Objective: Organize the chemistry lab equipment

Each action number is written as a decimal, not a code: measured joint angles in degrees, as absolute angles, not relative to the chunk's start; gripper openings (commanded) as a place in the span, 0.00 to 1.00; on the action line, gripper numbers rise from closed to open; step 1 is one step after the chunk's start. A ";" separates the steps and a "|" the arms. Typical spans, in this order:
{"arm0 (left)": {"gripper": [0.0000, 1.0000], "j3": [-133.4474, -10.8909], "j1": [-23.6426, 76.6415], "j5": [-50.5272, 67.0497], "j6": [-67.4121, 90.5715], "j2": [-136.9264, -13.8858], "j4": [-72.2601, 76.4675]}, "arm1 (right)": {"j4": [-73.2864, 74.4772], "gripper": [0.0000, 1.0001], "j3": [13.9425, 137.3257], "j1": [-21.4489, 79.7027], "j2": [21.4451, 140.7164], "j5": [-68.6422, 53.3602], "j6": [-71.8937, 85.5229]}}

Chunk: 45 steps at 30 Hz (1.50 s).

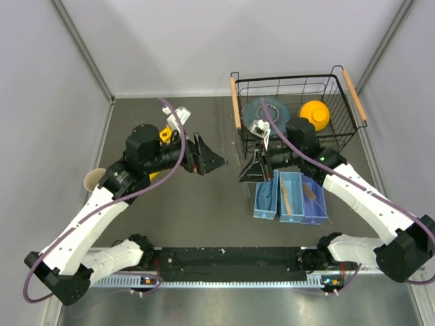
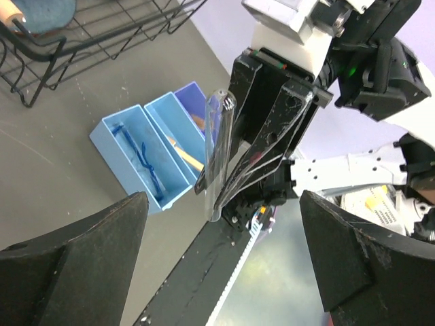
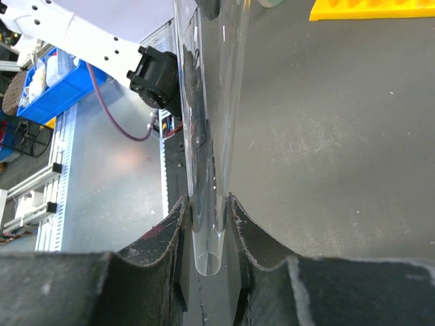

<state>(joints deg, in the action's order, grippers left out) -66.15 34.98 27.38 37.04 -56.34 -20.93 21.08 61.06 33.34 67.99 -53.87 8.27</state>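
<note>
Well, starting at the left, the yellow rack (image 3: 367, 9) lies on the table (image 1: 204, 210) beside the left arm, mostly hidden by it from above. The left hand (image 1: 206, 156) hangs over the table with its fingers spread wide and nothing between them. Facing it, close by, the right hand (image 3: 207, 214) pinches a clear glass tube (image 2: 216, 156) near its rounded closed end, and the rest of the tube juts out past the fingertips, in the air between the two hands. Further right sit the blue bins (image 2: 117, 166), with the safety glasses (image 2: 143, 159) in the left compartment and the wooden clamp (image 1: 286, 198) in the middle one. The wire basket (image 1: 292, 78) stands behind them.

My guess is the tube is bound for the rack. To do it well, the left hand should close in and take it first. The right should hold a steady, gentle pinch until then, since so much slick glass overhangs the grip.
</note>
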 measured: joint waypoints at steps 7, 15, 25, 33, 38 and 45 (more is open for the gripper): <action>0.99 -68.55 34.68 29.15 33.74 -58.08 -24.51 | 21.71 0.06 60.36 33.34 67.88 -55.77 7.18; 0.93 -72.71 34.57 30.92 32.18 -64.58 -24.84 | 22.31 0.06 59.72 33.76 67.88 -56.88 5.96; 0.61 -73.30 34.57 34.72 32.86 -70.26 -23.55 | 22.39 0.06 59.64 34.39 67.88 -57.54 4.97; 0.38 -73.32 34.59 38.11 33.71 -71.20 -22.94 | 23.57 0.06 59.64 34.46 68.07 -57.28 4.62; 0.14 -73.32 34.59 39.83 33.91 -71.26 -22.46 | 24.10 0.06 59.64 34.50 68.16 -56.82 4.21; 0.06 -70.59 34.57 39.79 33.61 -69.38 -20.93 | 25.08 0.30 59.55 34.63 68.16 -56.69 3.75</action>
